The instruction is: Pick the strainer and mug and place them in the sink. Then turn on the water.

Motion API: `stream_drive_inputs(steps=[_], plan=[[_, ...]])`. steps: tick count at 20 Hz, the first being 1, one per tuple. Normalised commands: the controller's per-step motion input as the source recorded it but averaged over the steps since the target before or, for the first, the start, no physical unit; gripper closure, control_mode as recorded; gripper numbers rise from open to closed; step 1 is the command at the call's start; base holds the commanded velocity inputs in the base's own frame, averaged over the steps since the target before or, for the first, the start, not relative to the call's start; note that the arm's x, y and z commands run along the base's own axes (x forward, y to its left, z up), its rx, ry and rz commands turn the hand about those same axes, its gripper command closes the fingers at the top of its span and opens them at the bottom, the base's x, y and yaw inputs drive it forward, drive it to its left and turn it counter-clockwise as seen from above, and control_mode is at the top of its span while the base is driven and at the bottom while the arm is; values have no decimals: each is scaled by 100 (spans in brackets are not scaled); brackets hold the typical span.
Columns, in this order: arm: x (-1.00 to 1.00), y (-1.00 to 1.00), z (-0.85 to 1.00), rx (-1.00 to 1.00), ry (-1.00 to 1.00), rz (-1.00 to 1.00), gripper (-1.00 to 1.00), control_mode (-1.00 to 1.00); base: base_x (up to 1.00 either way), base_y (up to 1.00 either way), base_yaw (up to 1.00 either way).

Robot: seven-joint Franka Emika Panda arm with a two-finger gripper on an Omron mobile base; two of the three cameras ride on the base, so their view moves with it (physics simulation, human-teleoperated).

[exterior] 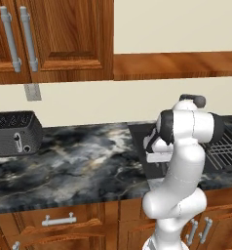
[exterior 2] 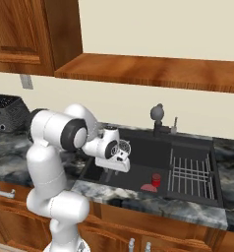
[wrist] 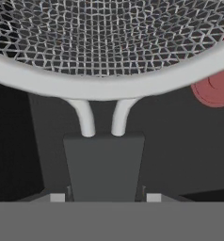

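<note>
Gripper (exterior 2: 120, 156) is clamped on the strainer (exterior 2: 124, 147) handle at centre frame; lower it well inside the sink (exterior 2: 188, 189) before release.

This was a rendered home kitchen: wooden wall cabinets (exterior: 49, 39) with metal bar handles hung above a dark marbled countertop (exterior: 79, 161), which carried a black toaster (exterior: 13, 133) and a recessed black sink (exterior 2: 153, 162) with a faucet (exterior 2: 158, 118), and drawers (exterior: 59, 222) sat beneath.
</note>
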Motion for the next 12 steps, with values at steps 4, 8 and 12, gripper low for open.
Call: stream_drive_inputs(steps=[4, 8, 12], plan=[[11, 0, -22, 0, 1, 0, 100, -100, 0, 0, 0], [7, 0, -25, 0, 0, 0, 100, -100, 0, 0, 0], [10, 0, -27, 0, 1, 0, 100, -100, 0, 0, 0]])
